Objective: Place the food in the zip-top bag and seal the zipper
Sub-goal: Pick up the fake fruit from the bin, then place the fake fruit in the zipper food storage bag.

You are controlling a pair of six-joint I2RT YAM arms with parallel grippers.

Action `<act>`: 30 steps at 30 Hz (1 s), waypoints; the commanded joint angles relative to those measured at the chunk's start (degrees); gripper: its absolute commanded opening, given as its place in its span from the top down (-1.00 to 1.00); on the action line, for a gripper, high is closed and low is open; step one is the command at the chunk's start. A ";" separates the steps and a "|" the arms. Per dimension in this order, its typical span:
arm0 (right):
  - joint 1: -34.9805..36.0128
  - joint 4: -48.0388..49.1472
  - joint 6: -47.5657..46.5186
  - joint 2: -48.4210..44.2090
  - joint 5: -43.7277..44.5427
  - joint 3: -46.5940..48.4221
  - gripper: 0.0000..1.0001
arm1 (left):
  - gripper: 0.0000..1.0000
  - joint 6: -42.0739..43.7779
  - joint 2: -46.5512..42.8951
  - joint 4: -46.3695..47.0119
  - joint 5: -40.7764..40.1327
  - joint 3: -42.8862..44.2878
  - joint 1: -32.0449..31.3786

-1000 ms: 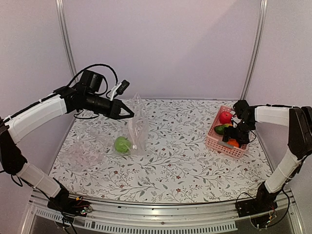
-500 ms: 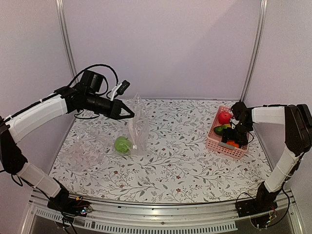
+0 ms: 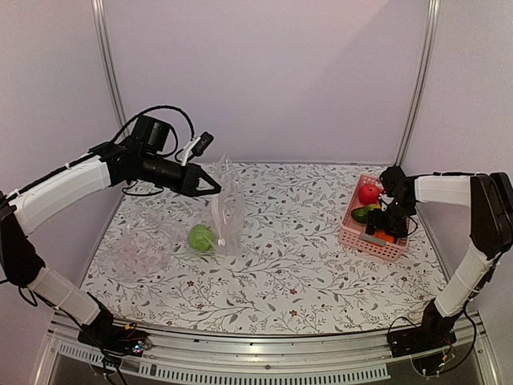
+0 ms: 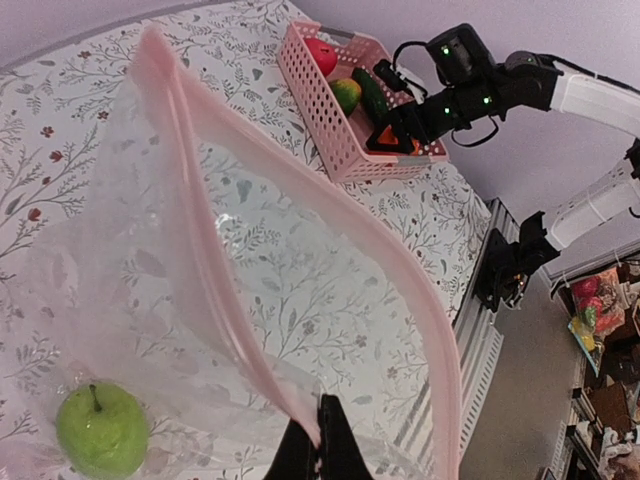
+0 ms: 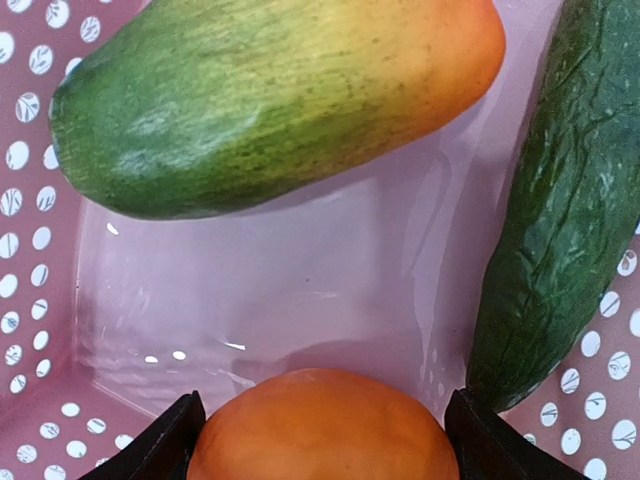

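Inside basket (image 3: 353,234), R gripper (image 5: 322,405) wide open astride orange (image 5: 300,440), L gripper (image 4: 318,438) pinched shut on bag (image 4: 200,250) rim

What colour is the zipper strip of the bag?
The zipper strip is pale pink; the left wrist view shows it best.

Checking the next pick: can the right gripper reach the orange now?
Probably yes: the right gripper has a finger at each side of the orange, nothing covers it, though the cucumber lies close to one finger.
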 commanded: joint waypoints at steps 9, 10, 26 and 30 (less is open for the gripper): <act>0.35 -6.31 0.17 -11.62 0.92 5.43 -0.51 | 1.00 -0.09 -0.16 -0.03 -0.50 -0.34 0.75; 0.37 -6.87 0.17 -12.56 0.77 5.89 -0.51 | 1.00 -0.16 -0.16 0.00 -0.51 -0.34 0.77; 16.89 -6.67 4.10 -28.52 -5.94 15.27 -0.50 | 1.00 -1.22 -0.57 1.27 0.21 -1.16 -1.03; 27.71 -2.52 5.40 -27.87 -4.02 18.54 -0.50 | 1.00 -1.57 -0.74 2.03 0.78 -1.63 -1.89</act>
